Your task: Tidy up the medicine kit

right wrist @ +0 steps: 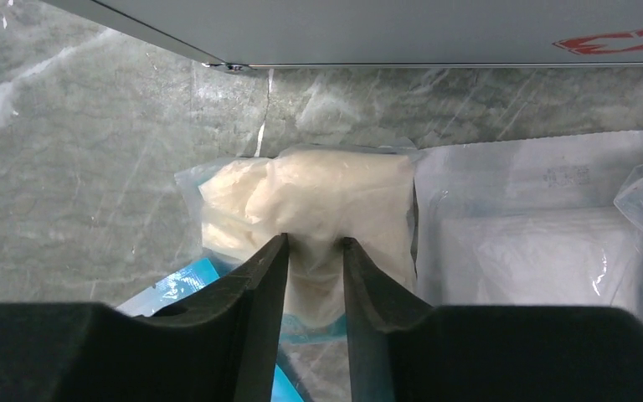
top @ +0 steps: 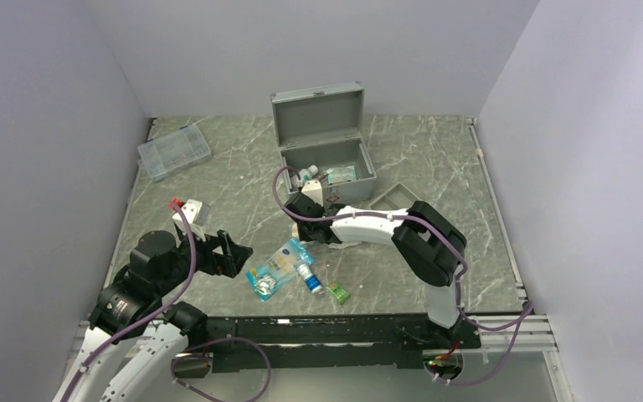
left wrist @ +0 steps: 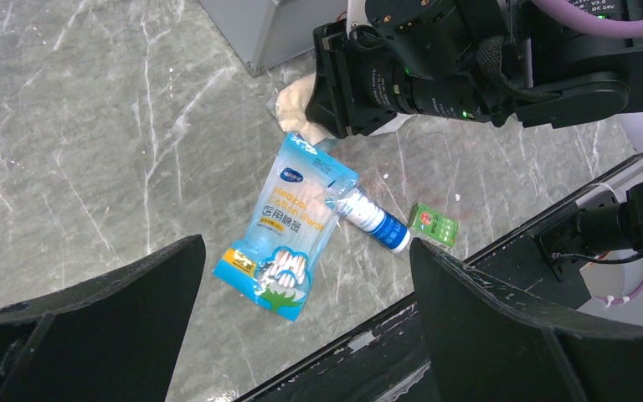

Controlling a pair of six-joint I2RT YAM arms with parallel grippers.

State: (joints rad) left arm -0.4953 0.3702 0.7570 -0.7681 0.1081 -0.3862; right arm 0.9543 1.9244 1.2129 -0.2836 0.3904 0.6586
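Kit (top: 318, 117) open at rear centre of desk (top: 218, 184), few items inside. Right pincer (right wrist: 312, 247) grasps cream pouch (right wrist: 326, 184) beside it; left pincer (left wrist: 306, 251) released. Swab bag (left wrist: 289, 226), tube (left wrist: 377, 222) and green box (left wrist: 432, 224) not yet packed.

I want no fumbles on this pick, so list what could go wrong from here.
1. The right gripper pinches only a fold of the cream pouch in its slick wrap; it may slip out on lifting.
2. The pouch lies against the white pack and the swab pack, so a lift could drag them along.
3. The case wall stands close ahead; a low carry might snag the pouch on it.
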